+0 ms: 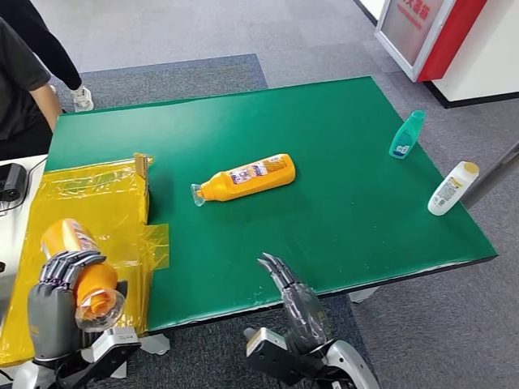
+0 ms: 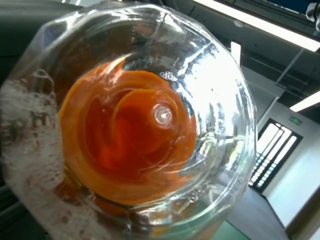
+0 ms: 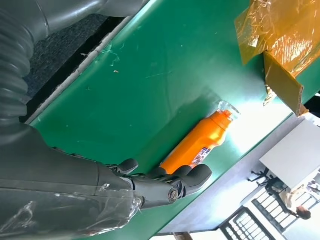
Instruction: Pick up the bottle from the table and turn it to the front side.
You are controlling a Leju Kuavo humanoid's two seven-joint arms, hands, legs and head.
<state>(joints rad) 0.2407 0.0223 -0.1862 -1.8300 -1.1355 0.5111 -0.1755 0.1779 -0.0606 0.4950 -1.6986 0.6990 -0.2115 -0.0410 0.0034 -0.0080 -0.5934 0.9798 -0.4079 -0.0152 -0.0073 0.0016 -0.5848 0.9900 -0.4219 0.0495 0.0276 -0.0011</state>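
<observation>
We see the left hand (image 1: 58,304) at the near left corner, with its fingers (image 1: 68,264) clamped around an orange bottle (image 1: 83,267). This bottle is lifted above the yellow film (image 1: 92,198) that covers the left part of the counter (image 1: 343,138), and its clear cap end points toward the robot. In the left wrist view the same bottle (image 2: 128,135) stands right in front of the camera, and we look straight into its clear end. We judge that the hand holds it in this way so that the bottle can be rotated around its long axis until the label faces forward.

The right hand (image 1: 293,296) hovers at the near edge of the green counter. Its fingers (image 1: 276,267) are apart, stretched forward, and they hold nothing. In the right wrist view they (image 3: 188,177) point toward a second orange bottle (image 1: 245,178), which lies on its side in the middle of the counter with its printed label upward and its cap toward the yellow film. We think the right hand is kept low and open so that it can reach for this one later.

A teal bottle (image 1: 407,134) and a white bottle (image 1: 452,188) stand near the far right edge, well apart from both hands. A person in dark clothes (image 1: 24,73) stands at the far left corner.
</observation>
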